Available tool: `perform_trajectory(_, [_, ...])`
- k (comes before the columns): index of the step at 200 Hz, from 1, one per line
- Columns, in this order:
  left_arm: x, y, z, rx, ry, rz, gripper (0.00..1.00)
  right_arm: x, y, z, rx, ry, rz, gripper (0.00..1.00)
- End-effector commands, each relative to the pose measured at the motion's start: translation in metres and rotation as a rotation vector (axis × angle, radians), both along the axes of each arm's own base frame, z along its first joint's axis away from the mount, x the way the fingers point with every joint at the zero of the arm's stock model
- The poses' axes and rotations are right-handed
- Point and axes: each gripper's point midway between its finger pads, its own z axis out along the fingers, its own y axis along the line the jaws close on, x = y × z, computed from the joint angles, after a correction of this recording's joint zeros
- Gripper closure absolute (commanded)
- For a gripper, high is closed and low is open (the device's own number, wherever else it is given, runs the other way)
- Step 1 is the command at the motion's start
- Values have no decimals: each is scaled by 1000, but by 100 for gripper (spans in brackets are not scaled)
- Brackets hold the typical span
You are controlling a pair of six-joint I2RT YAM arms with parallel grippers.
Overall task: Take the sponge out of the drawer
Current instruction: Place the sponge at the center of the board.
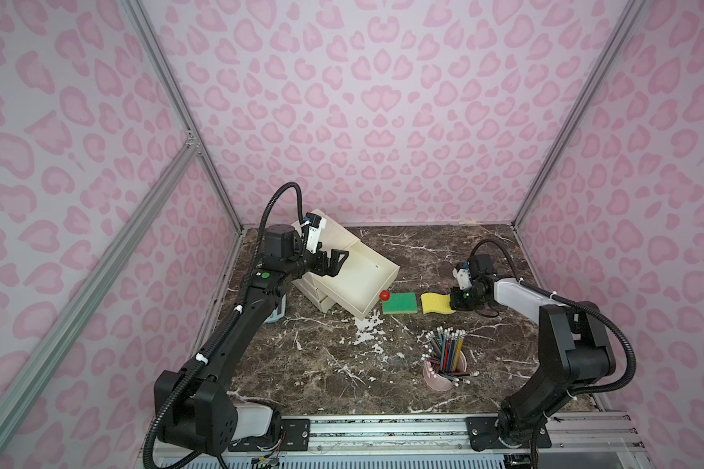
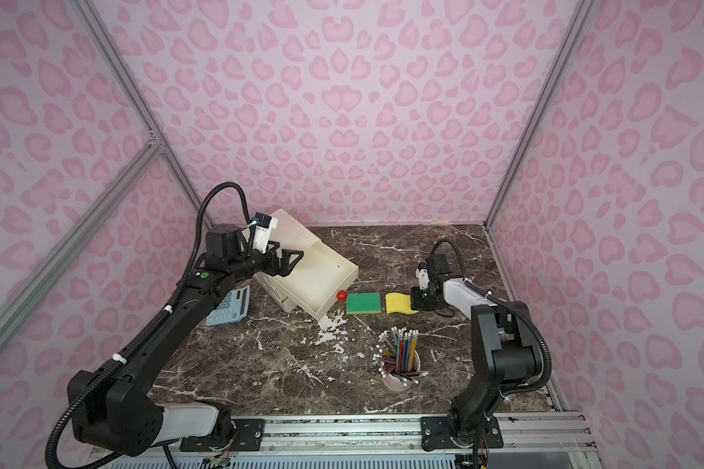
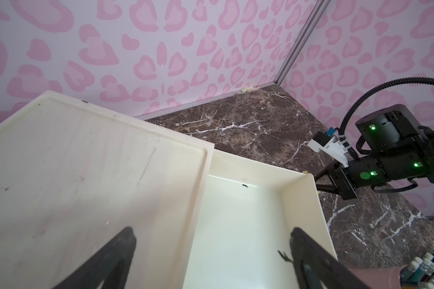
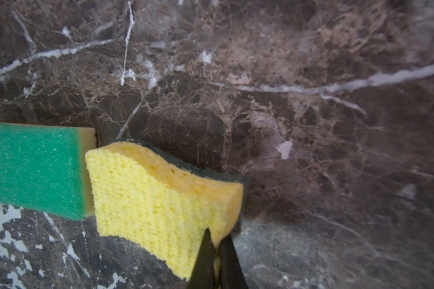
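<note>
Calculator — mostly behind left arm

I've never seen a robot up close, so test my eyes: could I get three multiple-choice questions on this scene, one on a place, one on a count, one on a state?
1. Where is the yellow sponge relative to the open drawer?
A inside it
B outside it, beside the green sponge
C outside it, atop the green sponge

2. How many sponges show?
A one
B three
C two

3. The right gripper is:
A shut on the yellow sponge
B wide open
C out of view

Answers:
1. B, both top views show the two sponges side by side past the drawer's front.
2. C, one yellow and one green.
3. A, the right wrist view shows it pinching the sponge's edge.
</note>
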Motion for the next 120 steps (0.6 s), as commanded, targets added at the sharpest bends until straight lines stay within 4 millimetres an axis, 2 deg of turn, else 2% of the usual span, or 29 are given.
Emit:
perform_trajectory(1, [2,-1,8,-5,-41,-9,2,-3,-7,-7,-45,27,-20,100])
perform_trajectory(28, [1,-1,8,-4,-45,-7,2,-4,-10,-13,-67,42,-33,99])
perform_trajectory(67, [1,-2,9,-8,-48,-13,2,-2,-12,-10,-79,32,-63,90])
perform_trajectory(101, [1,-2,8,-8,-45,-15,2,-3,-14,-13,-94,40,-71,88])
perform_trajectory(120, [1,-3,8,-8,-44,-19,2,-3,-15,-14,-101,42,-72,82])
